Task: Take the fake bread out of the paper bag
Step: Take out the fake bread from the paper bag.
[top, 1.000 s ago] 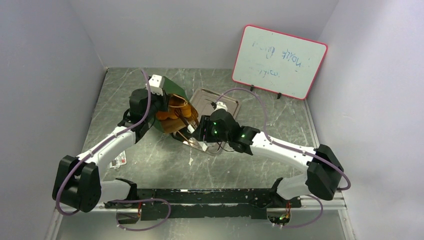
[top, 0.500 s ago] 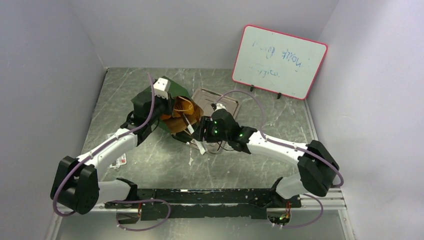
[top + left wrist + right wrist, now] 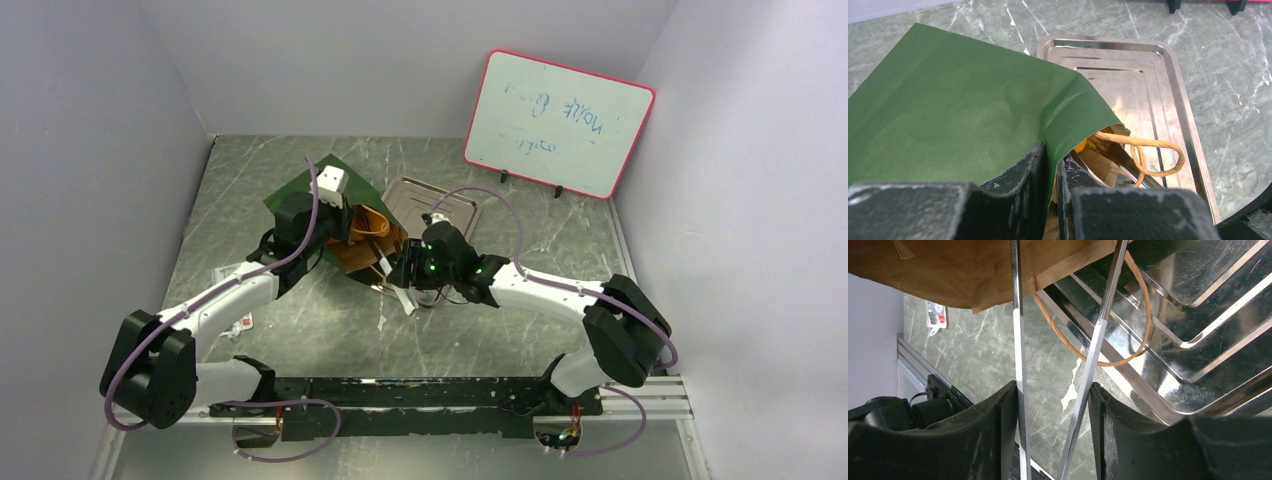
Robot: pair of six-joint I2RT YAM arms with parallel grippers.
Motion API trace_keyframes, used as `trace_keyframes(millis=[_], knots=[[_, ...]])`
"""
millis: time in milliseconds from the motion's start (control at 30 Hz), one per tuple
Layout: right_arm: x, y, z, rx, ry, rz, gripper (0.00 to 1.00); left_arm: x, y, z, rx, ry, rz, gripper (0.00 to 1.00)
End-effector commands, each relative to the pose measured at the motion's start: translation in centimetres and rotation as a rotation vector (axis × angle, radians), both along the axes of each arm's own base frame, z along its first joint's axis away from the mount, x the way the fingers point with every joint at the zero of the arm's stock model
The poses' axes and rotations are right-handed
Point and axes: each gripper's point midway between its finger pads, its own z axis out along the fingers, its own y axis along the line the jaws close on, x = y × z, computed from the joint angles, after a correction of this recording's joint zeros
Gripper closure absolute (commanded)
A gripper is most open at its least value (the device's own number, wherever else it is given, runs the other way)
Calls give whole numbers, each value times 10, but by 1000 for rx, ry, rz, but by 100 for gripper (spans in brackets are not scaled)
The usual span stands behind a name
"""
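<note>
On the desk [image 3: 480,330], the paper bag [image 3: 948,110] lies tipped on its side. Its brown mouth opens toward the right arm and overhangs the edge of the metal tray [image 3: 1148,90]. The left gripper [image 3: 1050,155] has its fingers pressed together on the green wall just behind the rim, pinching the paper and lifting that lip. The right gripper [image 3: 1053,390] has its fingers closed on a pair of metal tongs [image 3: 1015,340], one finger against each arm. The tongs run up into the bag's mouth, and their tips are hidden by the brown paper, so it cannot be told whether they have anything.

A sliver of orange-yellow just inside the rim is probably the fake bread [image 3: 1082,146], which would put it inside the bag and near the mouth.

The step in hand looks like reaching in with the tongs. To do it well, the left arm should hold the lip high and steady so the mouth does not collapse onto the tongs. The right arm should squeeze only once the tips bracket the bread, then draw straight back along the bag's axis over the tray. The twisted handle [image 3: 1149,315] loops right beside the tongs and could snag them.
</note>
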Motion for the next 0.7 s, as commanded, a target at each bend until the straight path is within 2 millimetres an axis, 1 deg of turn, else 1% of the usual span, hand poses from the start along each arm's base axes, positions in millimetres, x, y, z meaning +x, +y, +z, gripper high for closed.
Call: trace_keyframes(millis=[0, 33, 233, 267, 367, 400, 433, 500, 667], knots=[[3, -10, 0, -15, 1, -23, 97, 2, -7, 31, -52, -93, 1, 93], [2, -11, 0, -17, 4, -23, 100, 2, -8, 29, -50, -92, 2, 93], [-4, -16, 4, -15, 8, -17, 100, 1, -8, 30, -48, -96, 12, 93], [-3, -17, 4, -15, 1, -20, 97, 1, -7, 32, -49, -100, 13, 93], [-2, -18, -2, -25, -2, -12, 73, 0, -9, 37, -56, -108, 6, 93], [-2, -17, -5, -29, 3, -5, 66, -1, -10, 38, -58, -108, 2, 93], [-2, -16, -9, -30, 5, 2, 63, -1, -10, 39, -59, -109, 2, 93], [-1, -13, -16, -30, 12, 15, 57, -1, -12, 38, -59, -103, -3, 93], [1, -6, -34, -44, 30, 34, 52, -5, -16, 32, -67, -86, -18, 93]])
